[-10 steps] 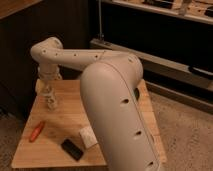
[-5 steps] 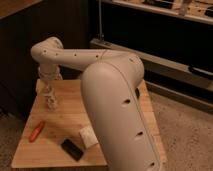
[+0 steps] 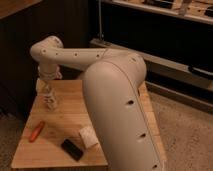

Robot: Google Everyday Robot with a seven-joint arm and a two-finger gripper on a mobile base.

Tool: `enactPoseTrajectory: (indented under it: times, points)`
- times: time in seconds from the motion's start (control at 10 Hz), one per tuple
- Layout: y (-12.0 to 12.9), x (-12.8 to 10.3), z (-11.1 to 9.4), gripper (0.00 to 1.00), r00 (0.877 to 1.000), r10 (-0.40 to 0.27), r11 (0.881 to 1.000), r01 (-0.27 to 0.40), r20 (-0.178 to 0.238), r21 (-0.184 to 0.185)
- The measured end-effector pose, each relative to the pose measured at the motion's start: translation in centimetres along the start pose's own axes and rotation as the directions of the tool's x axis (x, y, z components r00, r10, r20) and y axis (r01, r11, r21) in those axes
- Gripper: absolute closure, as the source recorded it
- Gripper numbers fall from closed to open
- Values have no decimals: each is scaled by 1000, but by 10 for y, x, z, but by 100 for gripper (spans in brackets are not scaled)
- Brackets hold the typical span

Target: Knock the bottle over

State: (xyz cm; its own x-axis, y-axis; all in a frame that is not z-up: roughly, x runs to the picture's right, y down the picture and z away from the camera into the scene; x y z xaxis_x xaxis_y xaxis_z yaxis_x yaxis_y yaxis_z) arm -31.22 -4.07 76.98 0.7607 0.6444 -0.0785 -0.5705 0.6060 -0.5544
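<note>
My gripper point(image 3: 48, 92) hangs from the wrist over the back left part of the wooden table point(image 3: 115, 155), its jaws standing wide with nothing visibly held. The bottle point(image 3: 50, 103), small, slim and whitish, stands upright right below and against the gripper tips, and I cannot tell whether they touch. My large white arm crosses the middle of the view and hides the table's right side.
A pale part of the gripper shows near the table's left back edge. An orange-red item point(image 3: 36, 131) lies front left, a black flat object point(image 3: 72, 149) near the front edge, and a small white thing point(image 3: 89, 136) beside it. Dark cabinets stand behind.
The arm and gripper have stayed almost in place over the bottle. The bottle is still upright.
</note>
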Motion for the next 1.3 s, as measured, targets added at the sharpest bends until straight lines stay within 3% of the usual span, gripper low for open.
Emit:
enactPoseTrajectory:
  times: [0.2, 0.4, 0.7, 0.9, 1.3]
  points:
    - [13, -26, -16, 45, 996, -67, 998, 66, 65, 17]
    - [11, -38, -22, 63, 992, -84, 996, 82, 99, 16]
    - [18, -57, -4, 93, 991, -95, 995, 97, 96, -16]
    - [15, -61, 1, 100, 992, -89, 995, 92, 89, -30]
    - [22, -54, -2, 100, 994, -73, 996, 77, 79, -51]
